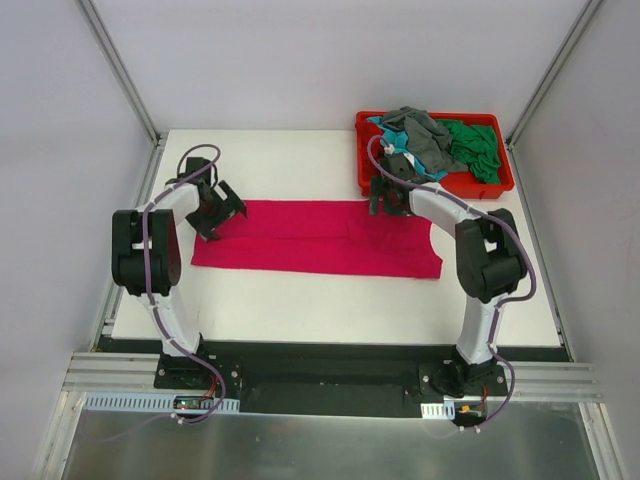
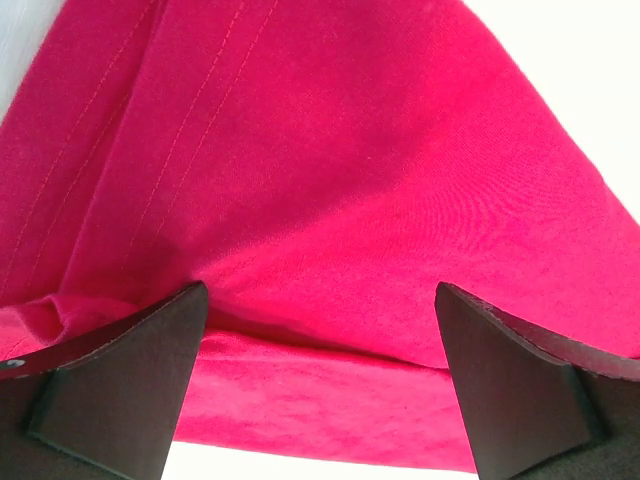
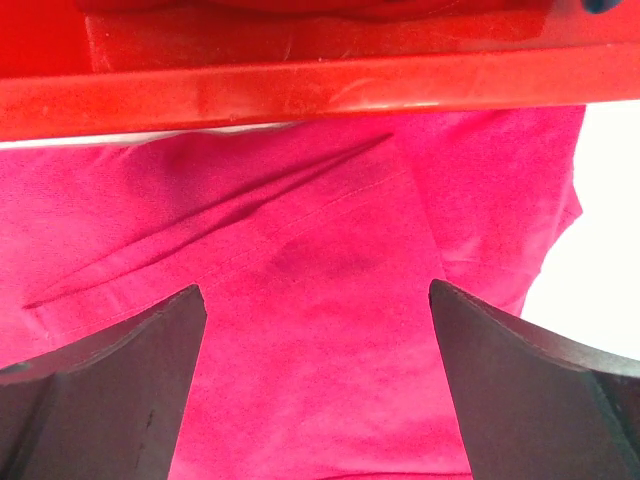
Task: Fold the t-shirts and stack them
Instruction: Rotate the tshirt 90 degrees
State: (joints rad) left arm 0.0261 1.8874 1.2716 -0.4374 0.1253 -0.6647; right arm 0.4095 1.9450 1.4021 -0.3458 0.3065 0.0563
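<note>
A large magenta-pink t-shirt lies folded into a long band across the middle of the white table. It fills the left wrist view and the right wrist view. My left gripper is open and empty, over the shirt's left end. My right gripper is open and empty, over the shirt's upper right part beside the tray. Grey, teal and green t-shirts lie crumpled in the red tray.
The red plastic tray stands at the back right corner of the table; its rim shows close in front of my right gripper. Metal frame posts rise at both back corners. The white table extends in front of the shirt.
</note>
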